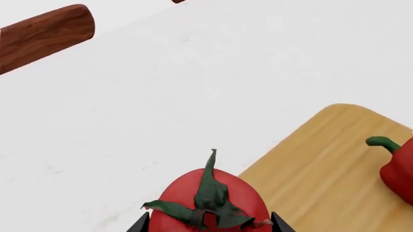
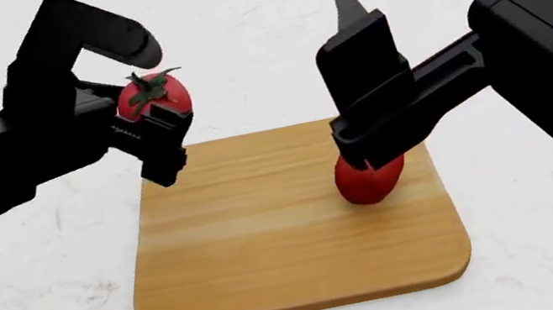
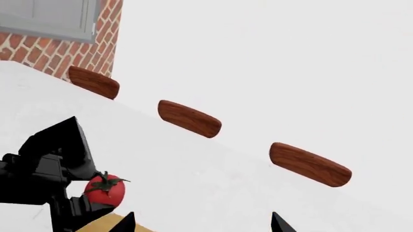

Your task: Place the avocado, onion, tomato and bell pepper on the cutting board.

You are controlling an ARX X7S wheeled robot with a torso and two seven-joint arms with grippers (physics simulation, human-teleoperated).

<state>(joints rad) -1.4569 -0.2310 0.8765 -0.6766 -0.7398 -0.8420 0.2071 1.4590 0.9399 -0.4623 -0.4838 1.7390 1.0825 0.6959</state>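
Observation:
My left gripper (image 1: 210, 225) (image 2: 155, 99) is shut on the tomato (image 1: 184, 193) (image 2: 158, 97) (image 3: 105, 190), red with a green calyx. It holds the tomato in the air just off the far left corner of the cutting board (image 2: 269, 242) (image 1: 322, 179) (image 3: 106, 223). The red bell pepper (image 2: 370, 179) (image 1: 400, 169) rests on the board's right half, partly hidden in the head view by my right gripper (image 2: 361, 84) (image 3: 201, 225). That gripper hangs above it, open and empty. The avocado and the onion are out of view.
The board lies on a white counter (image 2: 38, 291). Along the counter's far edge sit rounded brown wooden pieces (image 3: 190, 118) (image 3: 310, 164) (image 1: 42, 36). Behind them on the left is a brick wall (image 3: 65, 60).

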